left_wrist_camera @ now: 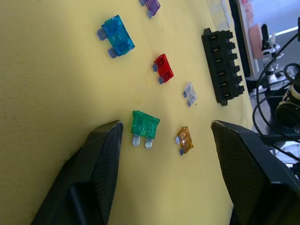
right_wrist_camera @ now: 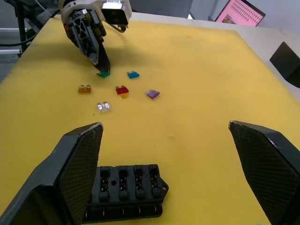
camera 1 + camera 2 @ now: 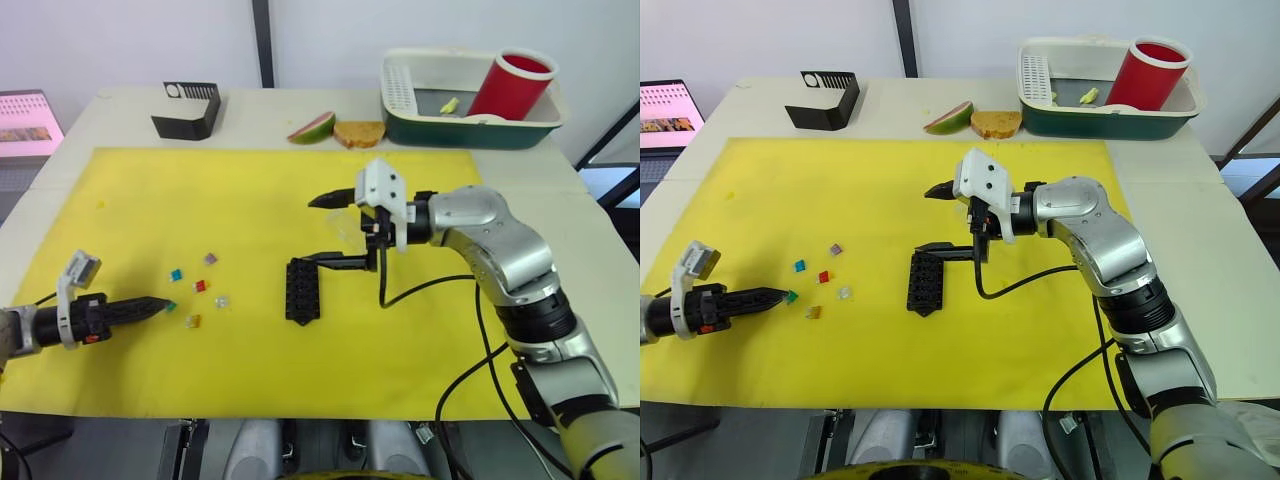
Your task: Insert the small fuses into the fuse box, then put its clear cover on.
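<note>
So the six fuses are all loose on the yellow mat (image 3: 250, 200), bunched up on the robot's left side: purple (image 3: 210, 258) at the far end of the bunch, then blue (image 3: 176, 274), red (image 3: 201, 286), clear (image 3: 221, 301), green (image 3: 171, 306) and amber (image 3: 193, 321) nearest the robot. The left gripper (image 1: 161, 136) is down low at the mat with its fingers spread wide, and the green fuse sits just beside one finger (image 1: 101, 154), the amber one also lying between the two, nothing pinched. The fuse box (image 3: 301, 290) lies flat around the middle of the mat, well apart from the fuse bunch, and in the right wrist view its slots look empty. The right gripper (image 3: 332, 231) hangs over the mat just past the box's far end, fingers wide apart. There's a faint see-through shape (image 3: 350, 225) between them that could be the cover, but honestly I can't tell if it's actually gripped. Off the mat at the back of the table there's a black stand (image 3: 188, 110), a mango slice (image 3: 312, 127) touching a piece of bread (image 3: 359, 133), and a green-and-white rack (image 3: 470, 125) with a red cup (image 3: 511, 84) in it.
</note>
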Action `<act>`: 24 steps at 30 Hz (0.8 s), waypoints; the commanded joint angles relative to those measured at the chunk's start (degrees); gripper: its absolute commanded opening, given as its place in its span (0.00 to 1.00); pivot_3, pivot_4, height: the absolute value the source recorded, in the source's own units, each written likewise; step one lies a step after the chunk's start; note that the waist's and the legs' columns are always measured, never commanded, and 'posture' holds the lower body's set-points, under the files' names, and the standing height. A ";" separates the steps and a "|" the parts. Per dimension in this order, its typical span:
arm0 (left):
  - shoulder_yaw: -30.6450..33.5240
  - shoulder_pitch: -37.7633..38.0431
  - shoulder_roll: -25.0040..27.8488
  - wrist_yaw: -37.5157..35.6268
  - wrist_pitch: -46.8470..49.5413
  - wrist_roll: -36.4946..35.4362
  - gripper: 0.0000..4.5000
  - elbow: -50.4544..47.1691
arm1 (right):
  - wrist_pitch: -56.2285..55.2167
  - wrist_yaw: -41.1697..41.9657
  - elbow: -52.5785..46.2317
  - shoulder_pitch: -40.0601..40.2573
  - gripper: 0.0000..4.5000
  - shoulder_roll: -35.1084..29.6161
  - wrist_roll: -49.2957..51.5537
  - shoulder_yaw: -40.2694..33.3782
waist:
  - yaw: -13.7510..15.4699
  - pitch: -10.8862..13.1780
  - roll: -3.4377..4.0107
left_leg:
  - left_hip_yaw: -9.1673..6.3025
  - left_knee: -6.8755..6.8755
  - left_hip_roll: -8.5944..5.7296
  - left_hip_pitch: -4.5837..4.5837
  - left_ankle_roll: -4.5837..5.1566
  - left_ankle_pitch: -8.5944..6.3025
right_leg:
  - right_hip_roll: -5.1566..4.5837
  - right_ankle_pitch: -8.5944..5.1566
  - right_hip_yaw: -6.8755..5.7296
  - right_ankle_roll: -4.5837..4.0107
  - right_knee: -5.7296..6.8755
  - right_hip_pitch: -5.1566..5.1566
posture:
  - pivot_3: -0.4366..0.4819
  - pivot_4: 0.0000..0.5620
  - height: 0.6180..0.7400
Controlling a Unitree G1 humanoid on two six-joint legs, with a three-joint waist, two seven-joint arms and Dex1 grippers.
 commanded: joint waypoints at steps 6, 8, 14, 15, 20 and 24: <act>0.78 1.82 -2.07 2.42 1.58 -0.65 0.51 -1.15 | -1.62 0.54 -0.24 -1.09 1.00 -0.58 -0.60 -1.37 | -0.05 0.00 0.00 | 0.00 0.00 0.00 0.01 0.00 0.00 | 0.00 0.00 0.00 0.00 0.00 0.00 | 0.48 0.27 1.00; 1.14 1.73 -2.25 2.90 1.61 -0.58 0.51 -1.13 | -1.84 0.62 0.06 -1.18 1.00 -0.55 -0.69 -1.36 | -0.03 0.00 0.00 | 0.00 0.00 0.00 0.01 0.00 0.00 | 0.00 0.00 0.00 0.00 0.00 0.00 | 0.48 0.27 1.00; 3.27 2.46 -2.33 4.18 2.87 -1.73 0.51 -1.63 | -2.05 0.82 0.40 -1.27 1.00 -0.63 -0.69 -1.35 | -0.04 0.00 0.00 | -0.01 0.00 0.00 0.01 0.00 0.00 | 0.00 0.00 0.00 0.00 0.00 0.00 | 0.48 0.27 1.00; 3.72 2.77 -2.34 4.45 3.16 -2.08 0.51 -1.82 | -2.02 0.86 0.39 -1.25 1.00 -0.64 -0.74 -1.32 | -0.08 0.00 0.00 | -0.01 0.00 0.01 0.01 0.00 0.00 | 0.00 0.00 0.00 0.00 0.00 0.00 | 0.48 0.27 1.00; 4.88 4.01 -2.70 6.14 3.74 -3.07 0.22 -3.55 | -2.17 1.33 0.77 -1.47 1.00 -0.53 -0.94 -1.15 | -0.21 0.00 0.00 | -0.01 0.00 0.02 0.01 0.00 0.00 | -0.01 0.00 0.01 0.00 0.00 0.00 | 0.48 0.27 1.00; 5.91 4.36 -3.16 7.67 4.62 -4.23 0.12 -4.66 | -2.52 1.65 1.61 -1.84 1.00 -0.27 -1.10 -1.16 | -0.15 0.00 0.00 | -0.02 0.00 0.02 0.01 0.00 0.00 | -0.01 0.00 0.01 0.00 0.00 0.00 | 0.48 0.27 1.00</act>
